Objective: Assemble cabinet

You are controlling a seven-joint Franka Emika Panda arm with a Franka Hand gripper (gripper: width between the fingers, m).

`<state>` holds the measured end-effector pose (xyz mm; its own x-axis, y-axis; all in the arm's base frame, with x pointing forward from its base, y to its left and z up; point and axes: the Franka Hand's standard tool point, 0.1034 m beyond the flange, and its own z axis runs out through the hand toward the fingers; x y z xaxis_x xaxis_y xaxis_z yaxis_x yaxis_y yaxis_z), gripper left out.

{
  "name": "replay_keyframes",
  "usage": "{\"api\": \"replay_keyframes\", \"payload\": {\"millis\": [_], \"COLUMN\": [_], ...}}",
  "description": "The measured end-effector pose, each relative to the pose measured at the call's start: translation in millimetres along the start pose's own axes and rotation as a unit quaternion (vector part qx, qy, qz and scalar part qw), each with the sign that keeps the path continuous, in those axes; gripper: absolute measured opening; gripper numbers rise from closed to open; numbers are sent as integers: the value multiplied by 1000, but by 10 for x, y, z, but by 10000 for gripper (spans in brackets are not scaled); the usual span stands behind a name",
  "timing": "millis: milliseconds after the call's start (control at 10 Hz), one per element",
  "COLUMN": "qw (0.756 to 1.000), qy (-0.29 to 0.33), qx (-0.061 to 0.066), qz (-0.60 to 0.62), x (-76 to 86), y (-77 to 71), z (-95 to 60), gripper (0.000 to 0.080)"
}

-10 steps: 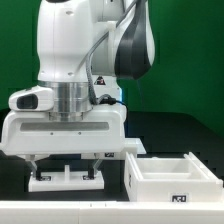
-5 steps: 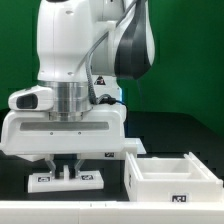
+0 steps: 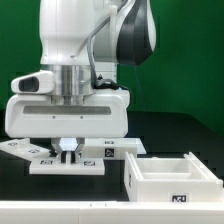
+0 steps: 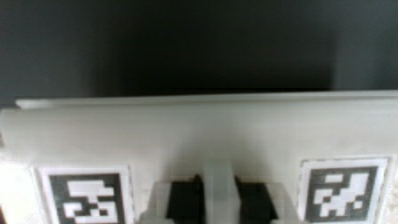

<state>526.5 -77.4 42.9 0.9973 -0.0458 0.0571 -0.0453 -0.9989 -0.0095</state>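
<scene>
— Where is the hand compared with half a second ago?
— Higher. The hand (image 3: 67,148) has risen, and the white panel (image 3: 65,165) has come up with it, so it sits higher above the dark table (image 3: 185,132) than before.
— Is it really gripping?
— Yes, clenched. In the wrist view the dark fingers (image 4: 178,196) press on either side of a narrow white rib (image 4: 217,190) on the panel, with a square tag (image 4: 86,195) to each side.
— And the cabinet?
— The cabinet (image 3: 150,183) hasn't moved. It rests on the table at the exterior view's right, open side up, near the panel but apart from it.
</scene>
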Motion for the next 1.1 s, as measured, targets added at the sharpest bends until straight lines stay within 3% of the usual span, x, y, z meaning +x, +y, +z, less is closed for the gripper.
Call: {"api": "replay_keyframes", "payload": {"millis": [100,500,800,1100], "qw": [1000,1000,979,945], "qy": [5,7,5,0], "qx": [3,1,10,25], "qz": [5,5,203,326], "x": [-5,-15,-174,-204], "y": [-95,-75,-166,-224], "z": [-101,-87,-305,-335], "gripper": [64,64,64,64]}}
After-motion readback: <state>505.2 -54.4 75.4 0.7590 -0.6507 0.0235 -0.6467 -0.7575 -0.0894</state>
